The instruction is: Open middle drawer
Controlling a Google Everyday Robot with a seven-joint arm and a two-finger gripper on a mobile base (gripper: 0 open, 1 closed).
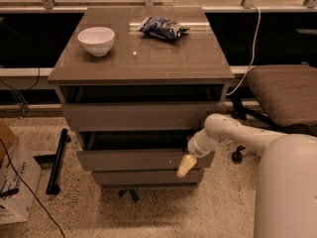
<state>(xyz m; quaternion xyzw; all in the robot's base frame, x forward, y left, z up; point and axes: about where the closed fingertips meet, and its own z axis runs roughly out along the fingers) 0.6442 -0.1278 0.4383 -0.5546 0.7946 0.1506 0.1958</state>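
The middle drawer (133, 159) is the second of three grey-brown flat fronts in the cabinet. It stands pulled out a little, with a dark gap above its front panel. My gripper (184, 166) is at the right end of that front panel, at its lower edge, with pale fingers pointing down and left. My white arm (233, 130) reaches in from the right. The upper drawer front (138, 115) is above and the lowest drawer front (143, 176) is below.
A white bowl (96, 40) and a blue snack bag (163, 27) lie on the cabinet top (143, 58). A brown chair (282, 93) stands to the right, a cardboard box (15, 182) at the left, a black bar (55, 160) on the floor.
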